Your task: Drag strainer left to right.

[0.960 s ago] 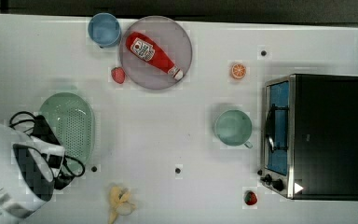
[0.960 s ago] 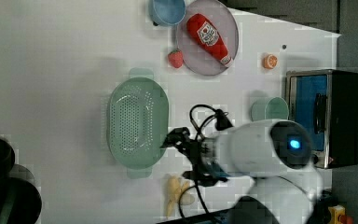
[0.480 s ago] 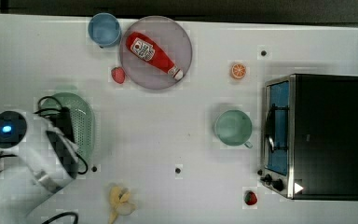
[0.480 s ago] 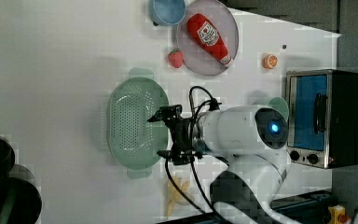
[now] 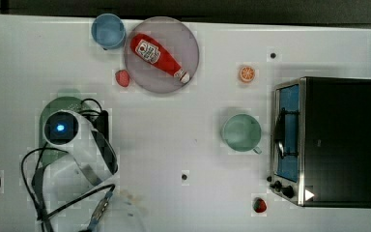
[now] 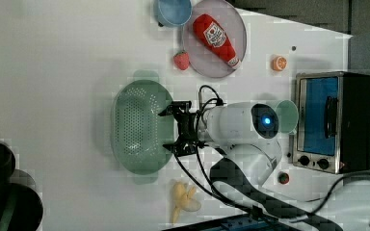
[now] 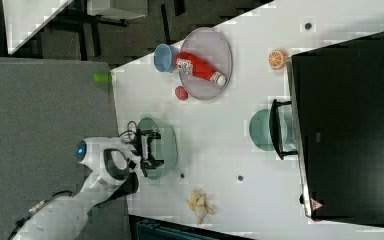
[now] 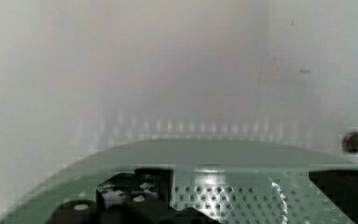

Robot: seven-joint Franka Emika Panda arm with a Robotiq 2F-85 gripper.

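One pale green strainer (image 5: 53,108) sits at the middle left of the top view, mostly covered by the white arm (image 5: 77,145). Upper middle there's a grey plate (image 5: 191,38) with a red ketchup bottle (image 5: 155,55) on it; the label is too small to read. A blue cup (image 5: 108,30) touches the plate's left edge, and a teal mug (image 5: 241,132) stands just left of the toaster oven (image 5: 328,145).

Left view: the strainer (image 6: 137,127) lies centre frame, holes clearly showing. The gripper (image 6: 166,129) hangs over the rim on the left view's right, fingers spread wide, both inside the rim, not pinching anything. A banana (image 6: 185,199) lies lower down.

Right view: the strainer (image 7: 167,145) is at middle left near the table edge, gripper (image 7: 155,145) above it, spread.

Wrist view: the strainer's rim (image 8: 214,156) curves across the lower frame, dotted wall (image 8: 223,198) just below, white table (image 8: 168,60) beyond.
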